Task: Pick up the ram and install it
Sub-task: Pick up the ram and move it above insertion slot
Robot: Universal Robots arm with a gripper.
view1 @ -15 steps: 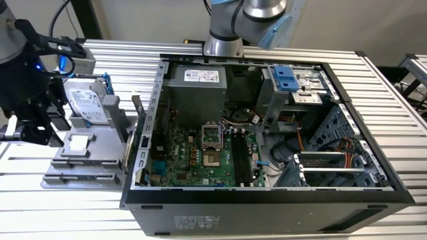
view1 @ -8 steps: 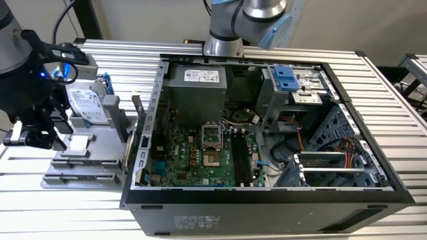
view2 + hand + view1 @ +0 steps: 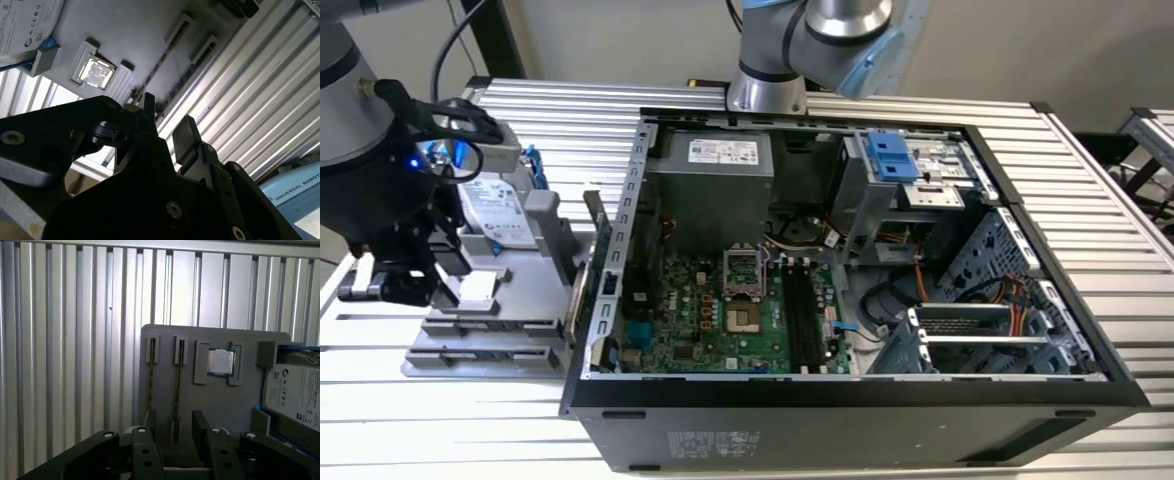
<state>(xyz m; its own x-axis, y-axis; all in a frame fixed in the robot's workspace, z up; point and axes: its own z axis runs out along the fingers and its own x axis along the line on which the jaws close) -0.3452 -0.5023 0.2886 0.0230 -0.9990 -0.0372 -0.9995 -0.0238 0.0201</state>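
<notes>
Currently, a ribbed aluminium table (image 3: 1094, 180) carries an open computer case (image 3: 854, 420), with a grey fixture plate (image 3: 215, 410) at the exterior view's left. On the plate, the ram (image 3: 177, 375) stands on edge in a slot, beside a second stick (image 3: 151, 372), a processor chip (image 3: 220, 362) and a hard drive (image 3: 295, 395). The gripper (image 3: 173, 421) hangs over the plate with its fingers (image 3: 205, 437) spread. The ram is not between them.

Exterior view looks down from above; both wrist views closely share the grey fixture (image 3: 230, 405) (image 3: 135, 35).
</notes>
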